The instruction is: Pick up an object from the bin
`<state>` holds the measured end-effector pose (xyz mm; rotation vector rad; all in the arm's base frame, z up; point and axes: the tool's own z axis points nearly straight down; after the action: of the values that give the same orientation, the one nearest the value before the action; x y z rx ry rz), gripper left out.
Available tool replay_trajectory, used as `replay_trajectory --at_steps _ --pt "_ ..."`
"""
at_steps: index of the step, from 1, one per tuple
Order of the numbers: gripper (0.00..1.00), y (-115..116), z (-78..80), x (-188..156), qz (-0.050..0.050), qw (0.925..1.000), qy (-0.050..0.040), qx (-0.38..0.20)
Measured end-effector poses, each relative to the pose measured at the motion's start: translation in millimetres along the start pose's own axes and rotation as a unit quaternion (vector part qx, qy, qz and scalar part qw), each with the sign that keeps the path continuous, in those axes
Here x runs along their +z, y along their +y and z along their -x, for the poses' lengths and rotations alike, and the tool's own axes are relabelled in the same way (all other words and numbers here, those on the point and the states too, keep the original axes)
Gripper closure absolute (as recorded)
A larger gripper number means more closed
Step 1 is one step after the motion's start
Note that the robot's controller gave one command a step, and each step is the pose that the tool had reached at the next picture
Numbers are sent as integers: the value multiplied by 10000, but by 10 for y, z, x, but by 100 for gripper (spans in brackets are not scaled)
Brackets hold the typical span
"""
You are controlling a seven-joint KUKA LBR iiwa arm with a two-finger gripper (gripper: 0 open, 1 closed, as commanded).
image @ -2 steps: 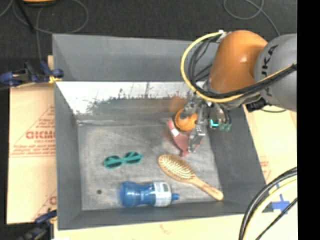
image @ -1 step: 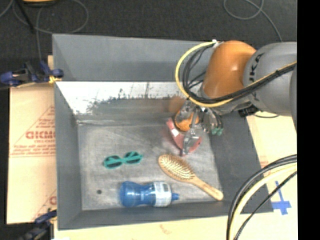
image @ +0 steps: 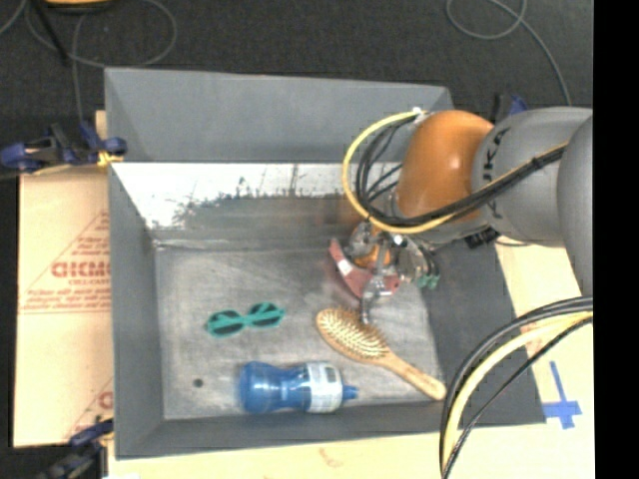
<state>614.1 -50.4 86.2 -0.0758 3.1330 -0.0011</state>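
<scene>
The pincer [image: 371,297] hangs low over the right rear part of the bin [image: 250,118], close to the right wall. Whether it is open or closed cannot be told, and nothing can be seen in its hold. It hangs under the arm's orange cover [image: 444,163], which is looped with black and yellow cables [image: 364,168].

Directly under and beside the pincer, on its left, lies a pink-red thing [image: 347,272] whose kind is unclear, partly hidden by the wrist. Just in front of it lies a wooden hairbrush [image: 364,342], its oval head near the pincer's tip and its handle pointing to the bin's front right corner.

Along the front edge lies a blue bottle [image: 290,387] on its side, with a white label whose print is too small to read. A pair of green toy glasses [image: 245,319] lies flat towards the left, apart from the rest.

Dark lettering [image: 489,163] on the arm's grey casing is partly hidden; "KU" can be made out.
</scene>
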Motion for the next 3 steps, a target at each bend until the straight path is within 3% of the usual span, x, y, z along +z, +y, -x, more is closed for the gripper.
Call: replay_trajectory --at_steps 1,2,3 --pt "0 -35 82 141 13 9987 -4 513" --pt "0 -187 149 -65 3 9854 13 1702" --pt "0 -262 194 -255 -13 9891 -9 1473"
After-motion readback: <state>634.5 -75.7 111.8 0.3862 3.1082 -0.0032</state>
